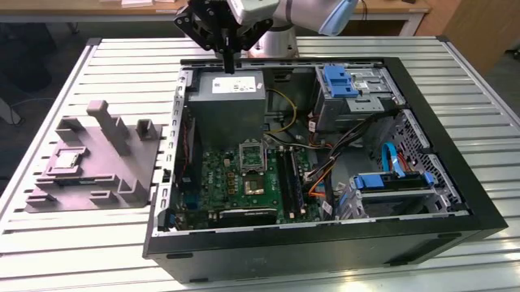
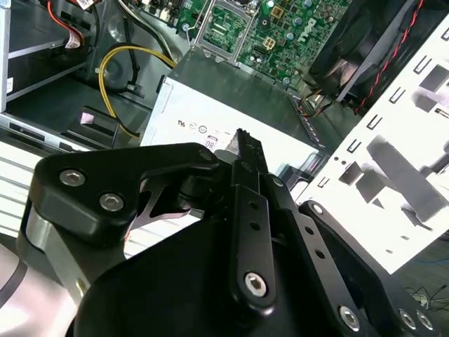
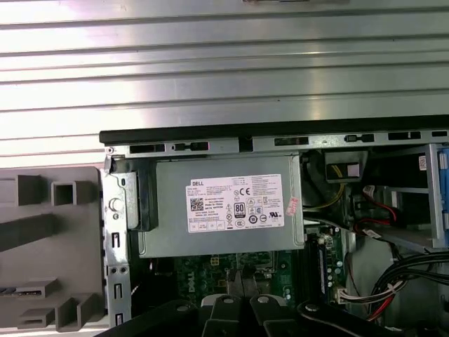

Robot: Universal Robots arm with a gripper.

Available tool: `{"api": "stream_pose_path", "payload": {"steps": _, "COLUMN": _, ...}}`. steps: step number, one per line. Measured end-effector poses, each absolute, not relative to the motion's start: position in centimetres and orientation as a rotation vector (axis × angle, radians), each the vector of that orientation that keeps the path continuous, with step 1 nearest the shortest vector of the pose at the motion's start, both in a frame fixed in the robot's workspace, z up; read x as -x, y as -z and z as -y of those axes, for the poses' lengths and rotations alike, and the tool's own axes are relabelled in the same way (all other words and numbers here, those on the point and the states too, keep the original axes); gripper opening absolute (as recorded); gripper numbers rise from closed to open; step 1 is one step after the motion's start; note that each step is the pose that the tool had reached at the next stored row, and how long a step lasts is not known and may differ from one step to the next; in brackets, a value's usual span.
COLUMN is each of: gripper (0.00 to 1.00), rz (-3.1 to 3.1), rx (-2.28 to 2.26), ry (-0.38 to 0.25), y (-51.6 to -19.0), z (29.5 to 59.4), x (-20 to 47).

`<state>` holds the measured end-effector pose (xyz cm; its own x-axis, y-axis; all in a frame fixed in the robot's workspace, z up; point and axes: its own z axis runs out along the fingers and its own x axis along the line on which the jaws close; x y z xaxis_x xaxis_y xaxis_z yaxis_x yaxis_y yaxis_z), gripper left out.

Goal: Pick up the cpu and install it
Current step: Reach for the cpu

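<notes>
Where the power supply (image 1: 231, 100) sits, the end effector (image 1: 230, 67) hangs tip-down.

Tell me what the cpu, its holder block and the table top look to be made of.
The cpu: pale silver-grey top with a dull sheen, likely metal. The holder block: even matt grey all over, with upright posts, so probably moulded or printed plastic. The table top: ribbed silver slats catching bright streaks of light, probably aluminium.

Black claw (image 1: 230, 66), green motherboard (image 1: 243, 176), grey holder block (image 1: 89, 167)
</notes>
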<state>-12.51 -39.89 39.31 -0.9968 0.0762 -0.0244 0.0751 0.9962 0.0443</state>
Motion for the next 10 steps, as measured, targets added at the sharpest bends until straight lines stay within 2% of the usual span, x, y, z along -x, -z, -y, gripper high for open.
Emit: {"api": "stream_pose_path", "payload": {"steps": 10, "gripper": 0.11, "rz": -3.113, "rx": -0.118, "ry": -0.068, "y": -39.27, "z": 39.89, "x": 12.8}}
